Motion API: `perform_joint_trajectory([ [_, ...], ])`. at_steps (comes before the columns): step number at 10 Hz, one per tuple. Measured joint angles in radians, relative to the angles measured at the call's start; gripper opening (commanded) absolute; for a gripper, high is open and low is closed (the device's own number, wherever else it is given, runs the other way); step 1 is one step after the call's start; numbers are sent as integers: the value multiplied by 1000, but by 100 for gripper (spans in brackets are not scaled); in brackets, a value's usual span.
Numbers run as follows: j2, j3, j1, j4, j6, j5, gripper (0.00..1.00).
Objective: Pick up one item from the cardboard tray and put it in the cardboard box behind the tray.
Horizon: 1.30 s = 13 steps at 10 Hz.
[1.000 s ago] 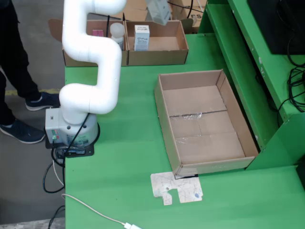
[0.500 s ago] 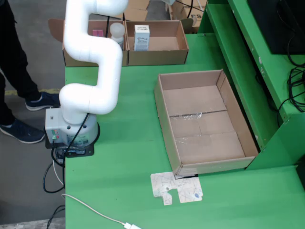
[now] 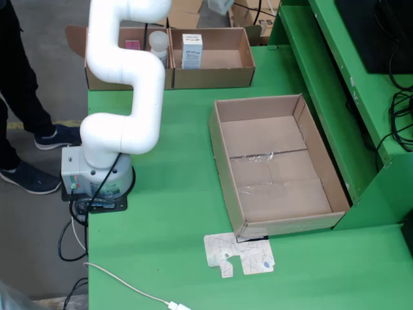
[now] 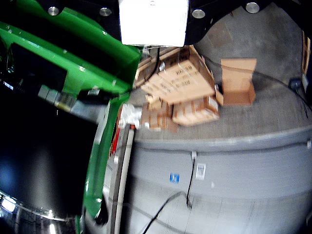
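A green counter [image 3: 168, 213] fills the fixed view, with a grey floor to its left where a person's dark legs and shoes [image 3: 26, 174] stand. The wrist view looks out at a slant over a grey floor and a heap of stacked cartons [image 4: 183, 87] beside a green frame.

The white arm [image 3: 126, 84] rises from its base and leaves the top of the fixed view, so only a pale scrap shows there. In the wrist view the gripper [image 4: 154, 43] appears clamped on a white carton [image 4: 154, 19], whose flat face fills the space between the dark housing parts. The fingers themselves are hidden, so this is a judgement.

Well below the gripper and nearer the fixed camera lies the cardboard tray [image 3: 222, 165], with only taped flaps showing on its floor. Closer beneath the gripper sits the cardboard box [image 3: 213, 76] behind the tray. In it stands a white labelled packet [image 3: 191, 50], upright against the wall it shares with a second box [image 3: 103, 79]. That box holds a white bottle [image 3: 158, 44] and a pink item [image 3: 132, 44].

The carton looks light and stiff, probably thin card that would dent under a hard squeeze. Its smooth faces could slip, so the best hold is across two opposite flat sides, near the middle. The free floor of the cardboard box lies on the far side of the packet from the bottle, and lowering there should avoid toppling the packet.
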Motion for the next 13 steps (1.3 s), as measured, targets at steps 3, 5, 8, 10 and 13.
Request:
perform_joint_trajectory([
  [3, -43, -3, -9, -2, 8, 0, 0],
  [5, -64, -3, -32, 0, 21, 0, 0],
  [8, -97, -5, -58, -2, 40, 0, 0],
  [10, -115, -5, -78, -2, 63, 3, 0],
  [13, -130, -5, -100, -12, 90, 29, 0],
])
